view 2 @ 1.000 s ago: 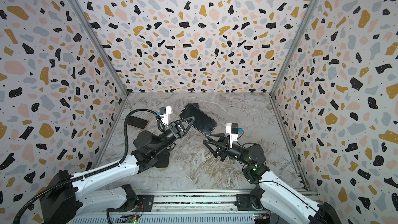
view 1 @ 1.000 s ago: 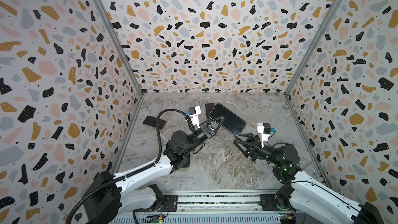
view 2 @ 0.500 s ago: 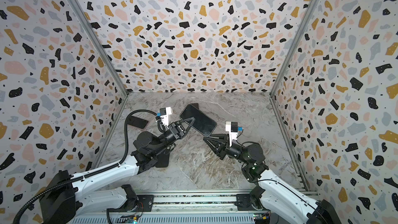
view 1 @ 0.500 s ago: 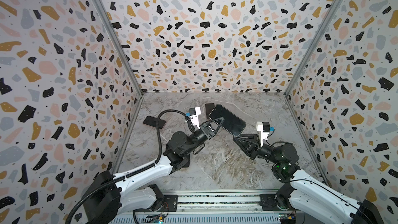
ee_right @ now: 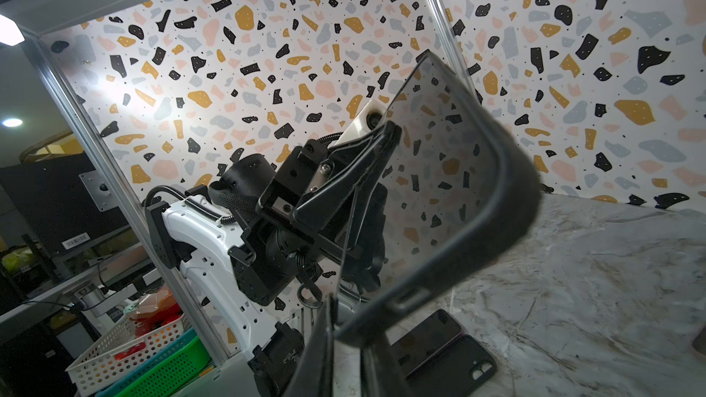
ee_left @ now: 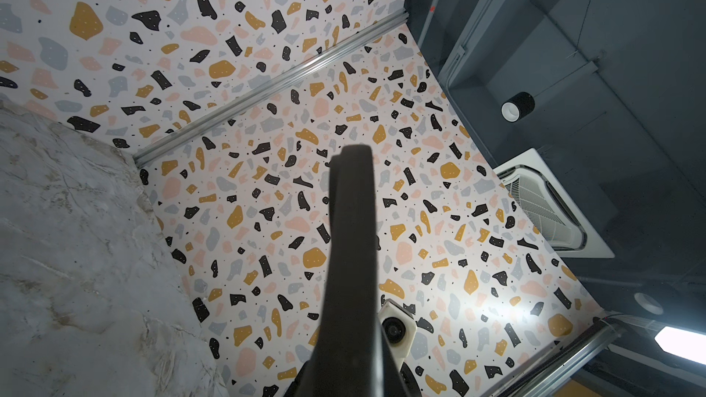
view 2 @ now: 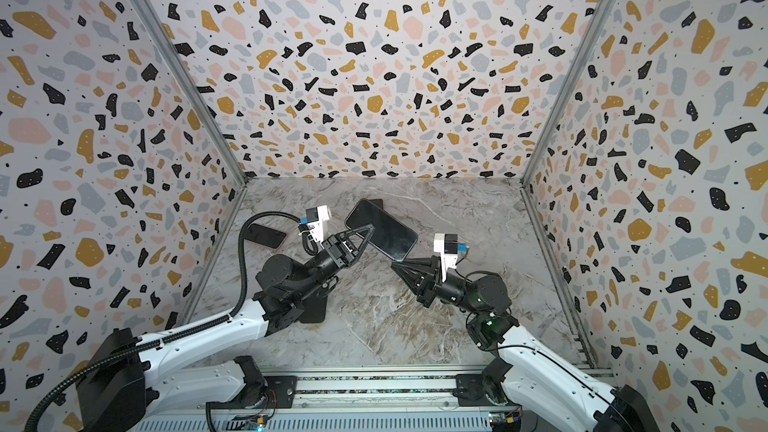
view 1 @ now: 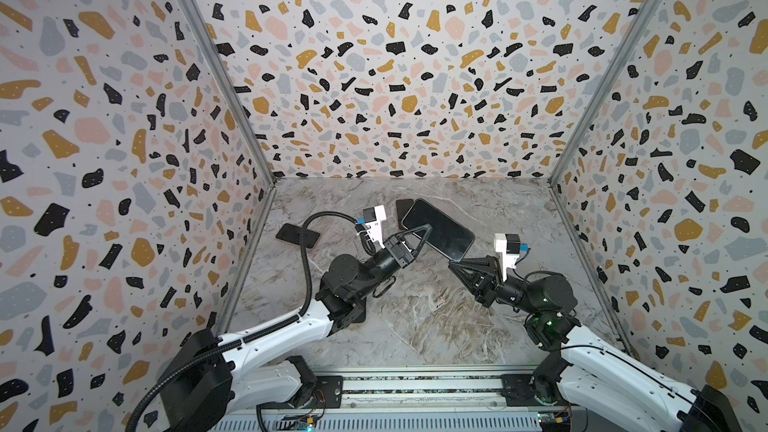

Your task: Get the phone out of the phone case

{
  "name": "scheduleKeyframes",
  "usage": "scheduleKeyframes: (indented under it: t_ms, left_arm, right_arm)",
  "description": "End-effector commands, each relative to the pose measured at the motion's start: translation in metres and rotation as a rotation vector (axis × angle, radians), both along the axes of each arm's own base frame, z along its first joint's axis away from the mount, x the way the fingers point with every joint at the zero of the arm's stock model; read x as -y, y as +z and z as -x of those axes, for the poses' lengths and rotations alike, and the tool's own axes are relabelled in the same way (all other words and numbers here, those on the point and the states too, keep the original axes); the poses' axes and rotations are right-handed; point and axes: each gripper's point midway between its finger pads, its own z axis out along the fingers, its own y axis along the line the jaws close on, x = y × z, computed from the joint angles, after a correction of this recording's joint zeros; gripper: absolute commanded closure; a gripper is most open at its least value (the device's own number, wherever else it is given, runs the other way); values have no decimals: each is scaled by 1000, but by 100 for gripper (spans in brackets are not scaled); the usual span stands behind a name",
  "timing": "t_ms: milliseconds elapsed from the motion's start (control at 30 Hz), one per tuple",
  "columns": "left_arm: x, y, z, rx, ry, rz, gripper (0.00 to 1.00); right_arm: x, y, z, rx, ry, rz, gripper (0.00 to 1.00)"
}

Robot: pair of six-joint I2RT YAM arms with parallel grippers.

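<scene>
The left hand (view 1: 424, 229) is clamped on a long edge of the black glass-fronted smartphone (view 1: 440, 226). It holds the phone tilted in the air above the grey marble-patterned table (view 1: 415, 317), with the screen facing up in both top views. The phone sits inside its dark rubbery phone case (ee_right: 508, 200). The right hand (view 1: 452, 261) meets the near corner, its fingers (ee_right: 323, 337) drawn together on the case's rim. A second dark phone (view 1: 297, 235) lies flat at the table's left side.
</scene>
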Motion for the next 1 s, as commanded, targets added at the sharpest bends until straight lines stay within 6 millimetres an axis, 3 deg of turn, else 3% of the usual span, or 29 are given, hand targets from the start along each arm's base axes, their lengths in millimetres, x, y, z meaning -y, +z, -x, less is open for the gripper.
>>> scheduleKeyframes:
  t_ms: [0, 400, 700, 967]
  left_arm:
    - [1, 31, 22, 75, -68, 81, 100]
    - [15, 23, 44, 56, -174, 53, 100]
    - [17, 23, 54, 79, -208, 31, 100]
    - [20, 30, 57, 141, -210, -59, 100]
  right_arm:
    - [3, 19, -5, 84, -66, 17, 100]
    - [12, 21, -41, 192, -309, 150, 100]
    - [10, 14, -60, 193, -378, 183, 100]
    - [14, -4, -60, 151, -378, 199, 98]
